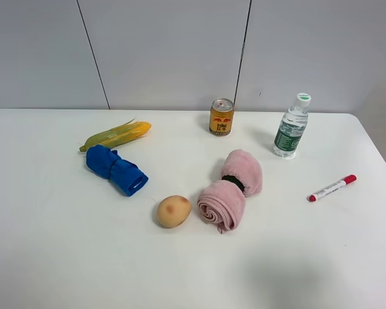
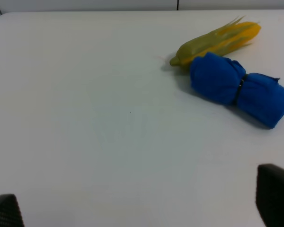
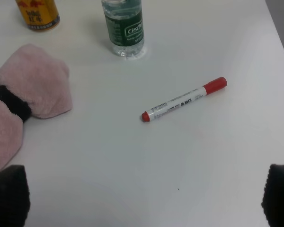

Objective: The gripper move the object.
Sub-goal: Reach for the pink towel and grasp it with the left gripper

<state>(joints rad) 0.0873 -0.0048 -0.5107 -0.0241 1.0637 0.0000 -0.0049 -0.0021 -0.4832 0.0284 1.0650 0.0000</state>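
- The left gripper (image 2: 139, 204) hangs above the bench (image 2: 85, 118) with its jaws spread wide. Only the two dark fingertips (image 2: 274, 194) show, at opposite corners of the left wrist view, and nothing is between them.
- The right gripper (image 3: 142, 196) is likewise spread wide, with dark fingertips (image 3: 7, 196) at the two corners of its view, and it holds nothing.
- Neither gripper appears in the exterior high view.
- The pictures do not show which item is the one to move. All of them lie free on the white bench, and none is touched by a gripper.
- Ahead of the left gripper lies a rolled blue cloth (image 2: 239, 90) cinched by a dark band.
- An ear of corn (image 2: 217, 41) in its green husk lies close against the far end of the blue cloth.
- Ahead of the right gripper lies a red-capped marker (image 3: 184, 99), on its side and alone.
- Near the middle of the bench is a rolled pink towel (image 1: 231, 190), bent at a dark band.
- A potato (image 1: 174, 211) sits just beside the near end of the pink towel, on its left.
- Towards the back stand a gold drink can (image 1: 222, 116) and, well to its right, a water bottle (image 1: 291, 129) with a green label, both upright.
- A pale panelled wall (image 1: 167, 51) rises behind the bench.
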